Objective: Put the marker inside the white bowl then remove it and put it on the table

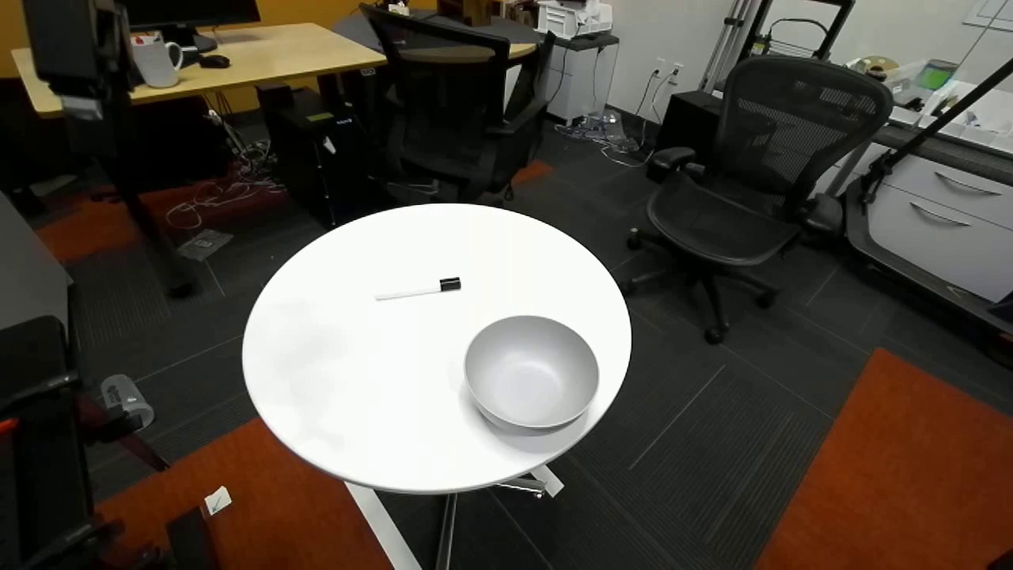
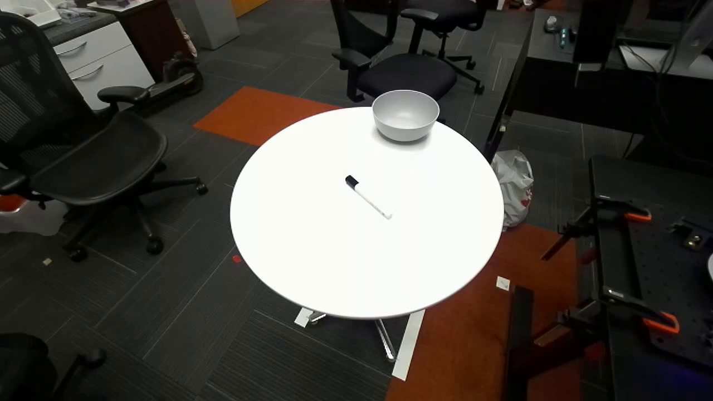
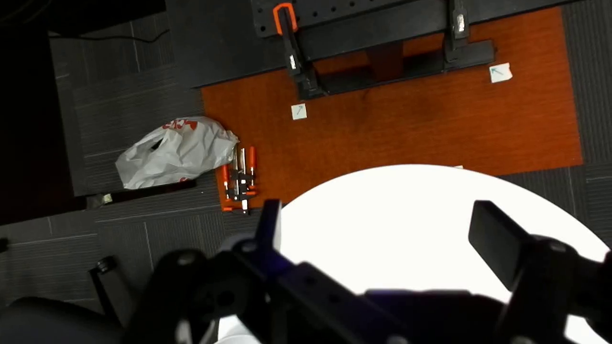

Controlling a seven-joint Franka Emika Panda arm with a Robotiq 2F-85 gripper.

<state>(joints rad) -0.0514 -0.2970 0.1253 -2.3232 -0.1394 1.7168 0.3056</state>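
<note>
Nearest in the wrist view, the tool has its fingers spread wide, holding nothing. The round worktop carries the white bowl, upright near its edge. Apart from the bowl, the marker lies flat on the worktop, its black cap pointing right and slightly up in an exterior view, its long axis passing wide of the bowl.
</note>
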